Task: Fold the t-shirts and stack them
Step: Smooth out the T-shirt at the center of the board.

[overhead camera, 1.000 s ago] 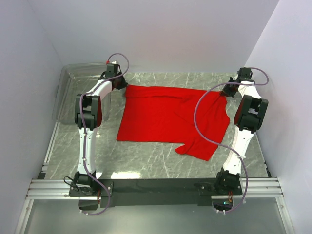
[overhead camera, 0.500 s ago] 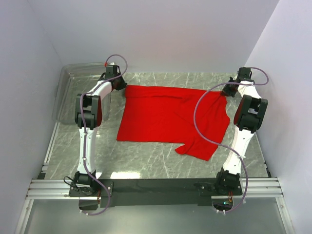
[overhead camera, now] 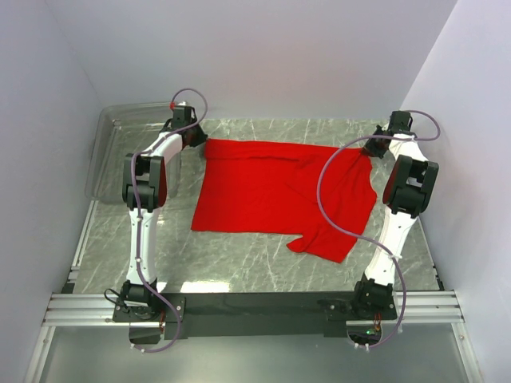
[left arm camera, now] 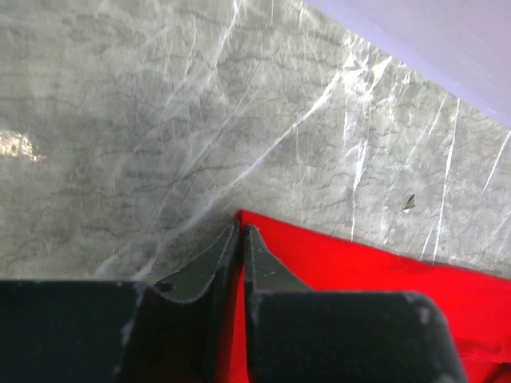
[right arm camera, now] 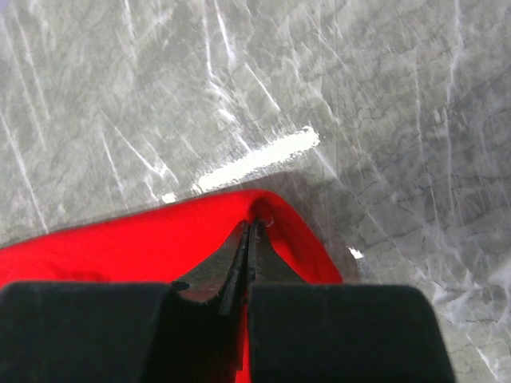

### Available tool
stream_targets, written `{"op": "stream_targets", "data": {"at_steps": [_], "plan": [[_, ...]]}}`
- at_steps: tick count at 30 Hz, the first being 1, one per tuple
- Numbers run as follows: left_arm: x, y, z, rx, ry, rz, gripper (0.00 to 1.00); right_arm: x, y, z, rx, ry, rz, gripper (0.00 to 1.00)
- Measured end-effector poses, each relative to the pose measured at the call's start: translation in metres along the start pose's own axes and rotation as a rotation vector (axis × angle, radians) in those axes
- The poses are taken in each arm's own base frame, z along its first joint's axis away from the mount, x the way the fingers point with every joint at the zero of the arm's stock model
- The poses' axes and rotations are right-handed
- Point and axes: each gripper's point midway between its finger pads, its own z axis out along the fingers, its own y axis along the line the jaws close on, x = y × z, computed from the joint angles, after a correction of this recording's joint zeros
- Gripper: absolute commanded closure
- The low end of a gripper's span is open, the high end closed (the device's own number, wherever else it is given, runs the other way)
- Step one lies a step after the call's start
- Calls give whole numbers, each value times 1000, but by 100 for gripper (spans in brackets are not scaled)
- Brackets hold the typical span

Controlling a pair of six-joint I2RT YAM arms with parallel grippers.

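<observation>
The plain red t-shirt (overhead camera: 271, 191) is folded in half lengthwise on the table (overhead camera: 239, 259), slightly wrinkled, with bare marble seen along every edge. Its far corners are pinched: one by the left gripper (left arm camera: 241, 233), one by the right gripper (right arm camera: 249, 227), both clamped on cloth.

From above, both pairs of fingers sit under their wrists at the far edge of the grey marble-patterned desk (overhead camera: 239, 259), too small to make out. The left wrist view cuts the bright red cloth t-shirt (left arm camera: 359, 295) off at its right and bottom edges. The left arm's black fingers (left arm camera: 200, 267) cover the pinched corner, their housing a dark blur. The right arm's black fingers (right arm camera: 211, 275) hide the gripped fold, and the cloth runs off the left edge. The left arm partly covers the clear plastic tub (overhead camera: 104, 152) at the far left corner.
</observation>
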Motion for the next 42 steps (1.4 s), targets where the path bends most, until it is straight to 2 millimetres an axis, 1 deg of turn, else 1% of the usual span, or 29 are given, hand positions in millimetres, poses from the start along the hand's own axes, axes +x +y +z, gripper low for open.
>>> {"op": "stream_targets", "data": {"at_steps": [1,2,3,4,5,6,7,9,12,16,18,20,24,27,29,30,32,34,35,38,39,42], "plan": [[-1,0,0,2,-3,-1,79,0,0,0,-2,-1,0,91],[-2,0,0,4,-7,-1,73,-1,1,0,-6,-2,0,79],[-3,0,0,7,-8,-1,61,-1,1,0,-10,-1,1,73],[-4,-1,0,14,-11,2,56,-1,1,0,-11,0,-3,69],[-6,-3,0,23,-18,2,52,-1,1,-1,-16,0,-11,61],[-8,-4,0,27,-25,2,45,-1,2,-2,-22,-3,-20,59],[-9,-5,1,36,-31,4,41,1,2,-4,-24,-1,-28,55],[-8,-5,0,44,-34,4,37,4,2,-12,-28,-1,-49,52],[-9,-9,-6,62,-32,12,35,10,6,-29,-41,-4,-86,49],[-26,-30,-26,132,-55,31,33,11,20,-58,-90,-24,-153,46],[-35,-42,-39,173,-73,44,32,13,29,-75,-131,-35,-201,46],[-42,-54,-57,220,-91,58,30,20,36,-88,-170,-32,-244,46],[-51,-77,-94,310,-118,98,29,49,44,-110,-231,5,-360,46],[-50,-89,-120,365,-120,142,28,83,48,-127,-284,67,-489,46],[-44,-92,-143,385,-126,183,28,110,47,-140,-318,114,-592,45],[-38,-89,-154,382,-123,205,28,123,46,-149,-339,127,-666,45],[-19,-82,-185,374,-115,244,27,153,39,-172,-375,157,-831,45],[0,-70,-213,359,-114,279,24,176,28,-198,-396,160,-1011,45],[9,-64,-232,354,-124,295,23,184,24,-208,-402,156,-1084,45],[39,-43,-276,332,-143,313,16,212,7,-237,-419,135,-1343,45],[51,-34,-288,322,-144,309,14,220,2,-242,-426,143,-1401,45],[80,-8,-306,288,-137,278,12,252,-16,-254,-478,213,-1550,45]]}}
